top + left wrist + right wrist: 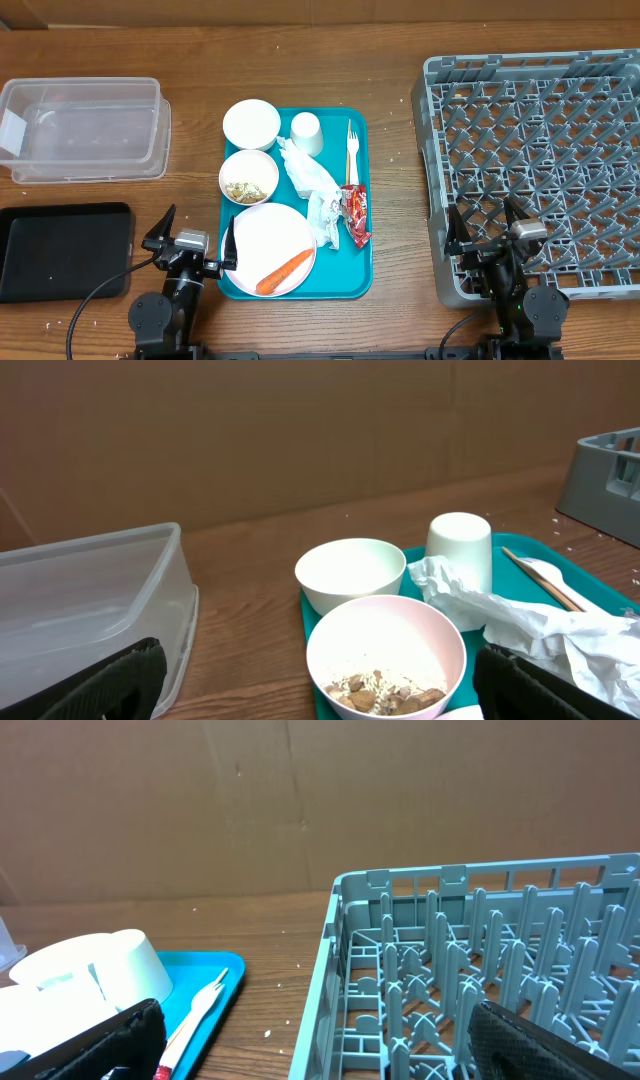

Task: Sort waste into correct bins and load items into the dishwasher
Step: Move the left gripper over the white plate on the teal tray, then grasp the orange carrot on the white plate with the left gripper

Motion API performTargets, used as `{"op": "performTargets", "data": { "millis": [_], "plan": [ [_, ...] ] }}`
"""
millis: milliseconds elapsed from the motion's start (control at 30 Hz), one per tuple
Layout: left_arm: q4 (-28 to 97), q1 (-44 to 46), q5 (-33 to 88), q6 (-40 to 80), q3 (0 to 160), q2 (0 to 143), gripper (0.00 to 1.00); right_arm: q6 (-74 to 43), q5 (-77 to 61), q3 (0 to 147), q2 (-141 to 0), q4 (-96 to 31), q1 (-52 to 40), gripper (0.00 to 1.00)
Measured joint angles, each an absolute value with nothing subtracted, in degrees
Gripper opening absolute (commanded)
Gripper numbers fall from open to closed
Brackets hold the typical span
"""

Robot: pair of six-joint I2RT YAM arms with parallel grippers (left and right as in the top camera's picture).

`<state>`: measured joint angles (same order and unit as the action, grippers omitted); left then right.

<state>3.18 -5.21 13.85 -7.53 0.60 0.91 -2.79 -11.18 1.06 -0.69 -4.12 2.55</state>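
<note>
Presently, both grippers are spread wide and grasp nothing. The left gripper (198,228) sits at the near table edge, between the black tray (60,250) and the teal serving tray (360,278). The right gripper (483,215) hangs over the near edge of the grey dish rack (540,130).

On the teal serving tray lie:
- an empty bowl (251,123)
- a second bowl (248,178) holding rice-like scraps (245,190)
- a cup (306,133)
- a fork (352,150)
- crumpled napkins (312,185)
- a red wrapper (356,215)
- a plate (268,238) bearing the carrot (285,270)

The clear tub (85,130) stands at the far left, beyond the black tray.
</note>
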Motion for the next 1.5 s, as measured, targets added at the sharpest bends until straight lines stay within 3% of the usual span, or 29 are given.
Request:
{"op": "performTargets", "data": {
  "millis": [167, 400, 533, 833, 1100, 1300, 1367, 1500],
  "plan": [
    [1.7, -5.2, 16.9, -5.5, 0.5, 0.9, 1.0, -2.8, -11.2, 1.1, -0.7, -4.1, 2.6, 1.0],
    [-11.8, -5.2, 33.2, -0.9, 0.5, 0.9, 1.0, -2.8, -11.2, 1.1, -0.7, -4.1, 2.5, 1.0],
    [-15.9, -5.2, 35.1, 3.0, 1.4, 0.8, 1.0, -2.8, -11.2, 1.1, -0.7, -4.1, 2.5, 1.0],
    [-0.1, -5.2, 36.4, 5.8, 23.6, 14.8, 1.0, -2.8, -11.2, 1.1, -0.7, -4.1, 2.5, 1.0],
    [34.2, -5.2, 45.8, 2.5, 54.4, 45.3, 1.0, -2.8, -11.2, 1.1, -0.6, -4.1, 2.5, 1.0],
    [36.2, -5.1, 51.3, 3.3, 58.3, 53.1, 1.0, -2.8, -11.2, 1.1, -0.6, -4.1, 2.6, 1.0],
    [38.4, -4.3, 49.6, 4.3, 58.5, 54.0, 1.0, -2.8, -11.2, 1.1, -0.6, -4.1, 2.5, 1.0],
    [45.8, 8.2, 33.5, 8.1, 58.6, 54.2, 1.0, -2.8, -11.2, 1.1, -0.6, -4.1, 2.5, 1.0]
  ]
}}
